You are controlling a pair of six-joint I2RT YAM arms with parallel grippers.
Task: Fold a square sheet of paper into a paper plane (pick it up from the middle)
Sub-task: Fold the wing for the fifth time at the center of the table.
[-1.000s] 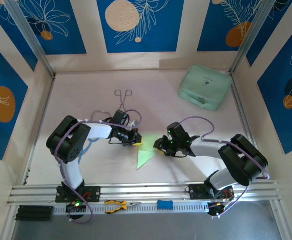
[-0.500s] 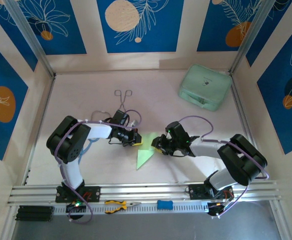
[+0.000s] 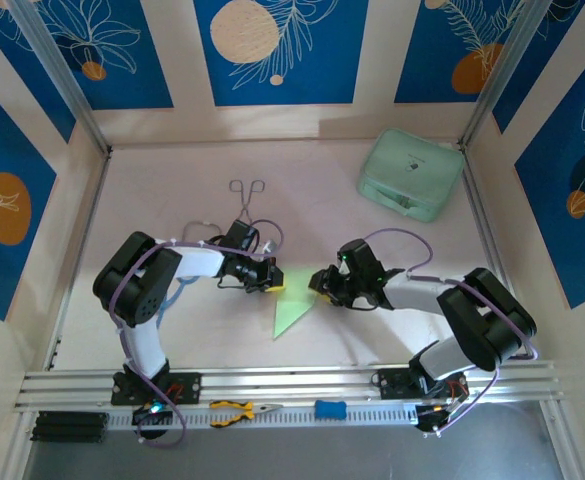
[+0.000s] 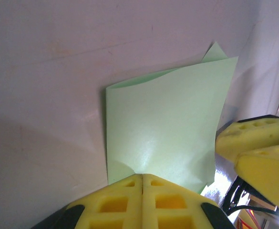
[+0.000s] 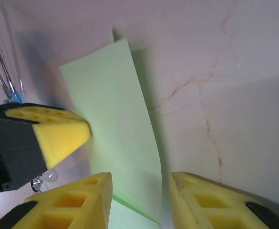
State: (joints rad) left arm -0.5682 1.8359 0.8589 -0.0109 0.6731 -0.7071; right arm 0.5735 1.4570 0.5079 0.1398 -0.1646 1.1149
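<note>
Pale pink tabletop (image 3: pixel 172 210), boxed in by blue leaf-print wall panels (image 3: pixel 272 50).

Counts:
- two arms
- two grippers
- one sheet of paper
- one mint case
- one pair of metal tongs
- one pair of yellow-handled pliers
- one small blue item

Sheet of paper (image 3: pixel 290 314): light green, mid-table, between the two grippers. From the top camera it reads as a triangle with its tip pointing at the near edge. Left wrist view shows it doubled over, a second layer peeking out at the top corner, upper edge bowed off the table.

Left gripper (image 3: pixel 264 280): sits at the sheet's far-left corner. In the left wrist view its two yellow pads (image 4: pixel 115 198) are pressed flush together, no gap, with the sheet's near edge running into the seam. So it is clamped on the paper.

Right gripper (image 3: pixel 318 284): just right of the sheet's far corner, close to the left gripper but not touching it. In the right wrist view its fingers (image 5: pixel 79 202) are spread apart, jaws wide, with a strip of the sheet lying in the gap between them. Can't tell whether either pad touches the paper.

Off-task:
- mint case (image 3: pixel 410 175) at the far right corner, well apart from the sheet
- tongs (image 3: pixel 247 196) far-centre, just beyond the left arm's wrist
- pliers (image 3: pixel 240 410) and blue item (image 3: pixel 330 409) both on the near rail (image 3: pixel 92 385), between the arm bases
</note>
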